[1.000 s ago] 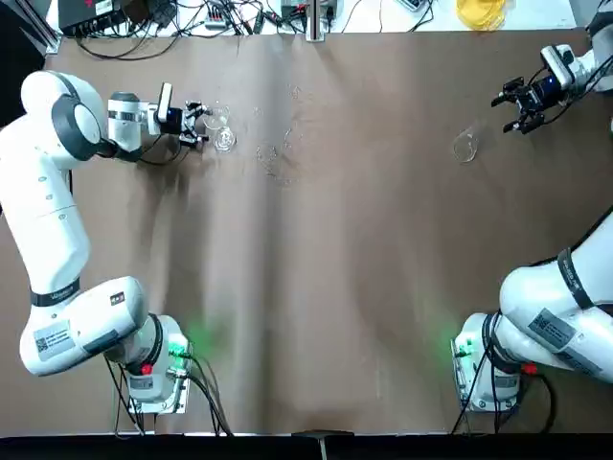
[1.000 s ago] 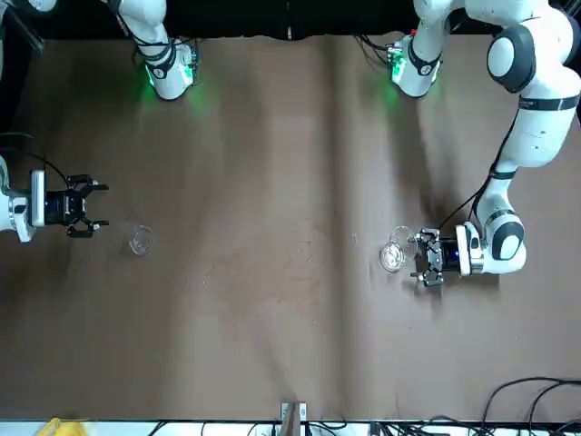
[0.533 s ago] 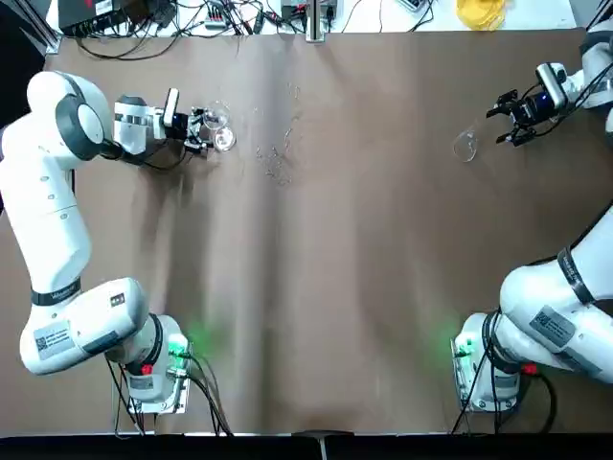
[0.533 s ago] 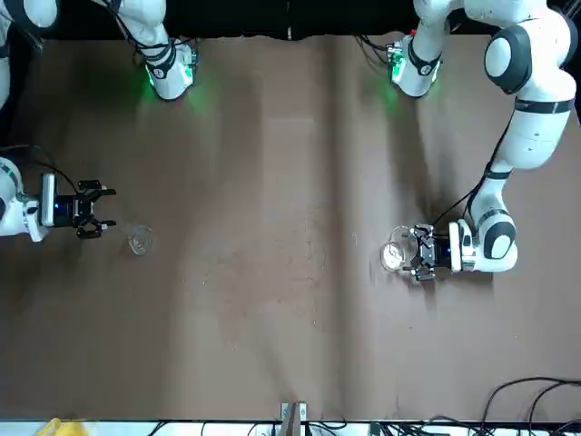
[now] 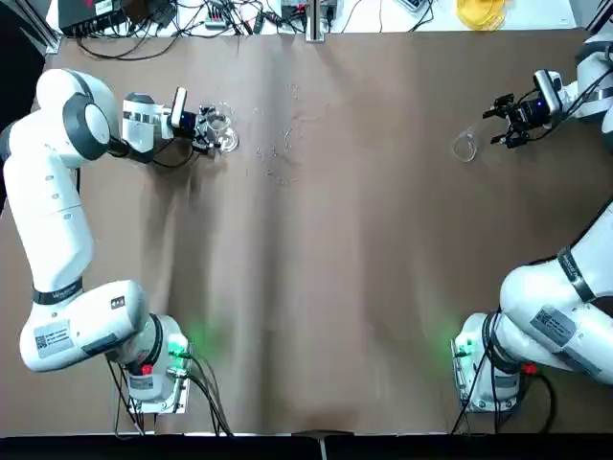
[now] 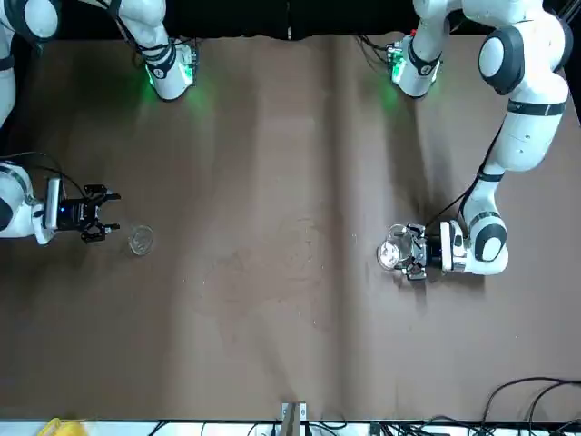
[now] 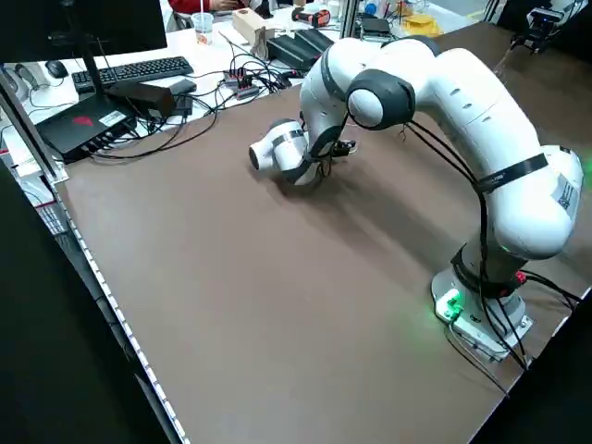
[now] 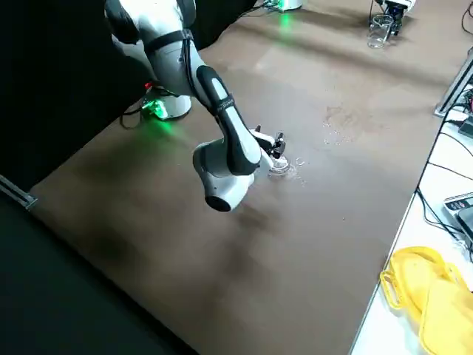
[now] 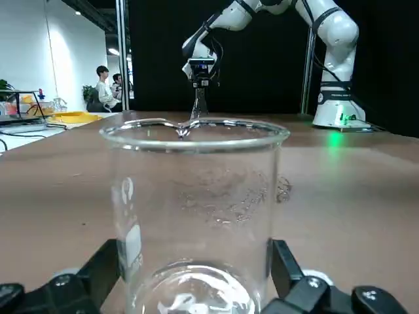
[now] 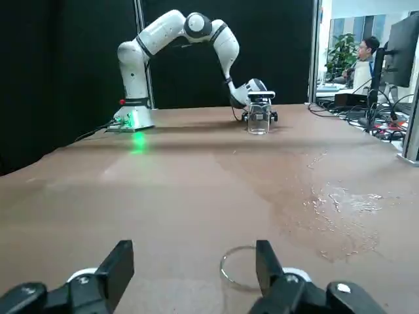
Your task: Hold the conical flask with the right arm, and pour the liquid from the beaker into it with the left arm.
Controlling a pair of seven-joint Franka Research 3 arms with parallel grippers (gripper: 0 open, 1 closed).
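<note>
Top view: the left gripper (image 5: 209, 131) lies low at the far left of the bench (image 5: 335, 249), fingers spread either side of the beaker (image 5: 222, 131), ready to clamp. Far right, the right gripper (image 5: 500, 122) sits spread just beside the conical flask (image 5: 465, 147). Left wrist view: the glass fills the gap, fingers (image 9: 288, 271) not yet pinching. Right wrist view: flask's rim ahead, ungripped.

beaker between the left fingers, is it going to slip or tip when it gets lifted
The beaker is smooth clear glass, so it could slip unless the left gripper clamps firmly. It looks thin-walled, probably light and breakable. Straight sides and a flat base should keep it steady.
</note>
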